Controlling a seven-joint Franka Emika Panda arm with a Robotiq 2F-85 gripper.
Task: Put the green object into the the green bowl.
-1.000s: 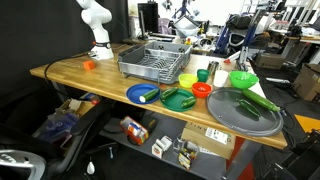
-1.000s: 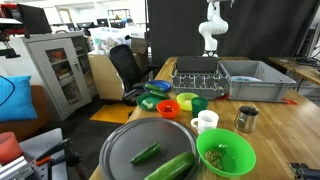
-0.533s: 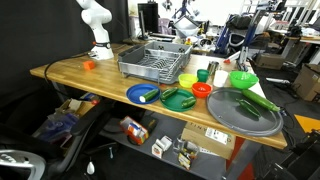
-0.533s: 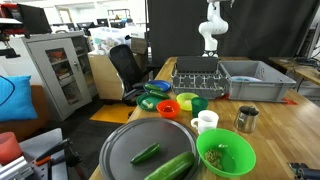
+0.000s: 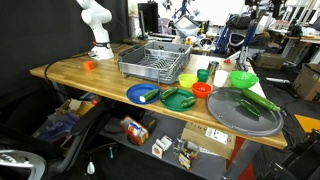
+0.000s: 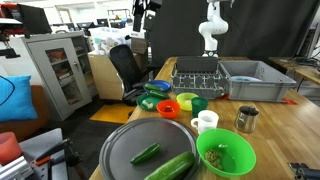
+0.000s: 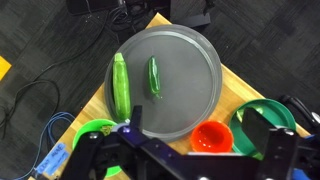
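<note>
Presently in hand: the approach is judged to be the step under way; nothing is grasped and the green object (image 7: 154, 75) is not yet lifted.
Gripper: the gripper (image 7: 180, 158) is seen at the bottom edge of the wrist view with its jaws spread wide and nothing between them. In an exterior view a dark shape at the top edge, taken to be the same gripper (image 6: 145, 12), is held high above the near end of the table.
Green object: it is laid flat on the grey round tray (image 7: 195, 70), near the tray's middle. It is the darker and shorter of two green pieces; the brighter long piece (image 7: 121, 85) lies beside it, apart, toward the tray's left rim in the wrist view.
Green bowl: in an exterior view the green bowl (image 6: 203, 160) is set just right of the tray, close to its rim. Something brownish is seen inside but cannot be identified. In the wrist view only part of the bowl (image 7: 92, 130) is shown, behind the gripper.
Neighbours: an orange bowl (image 7: 210, 138) and a darker green dish (image 7: 262, 115) are placed beside the tray.
Next move: a straight descent is called for, with the jaws turned across the object's narrow width and closed about its middle. A lift and a short carry to the bowl are then needed.
Care: the brighter piece is to be left untouched, so the jaws must be centred well.
</note>
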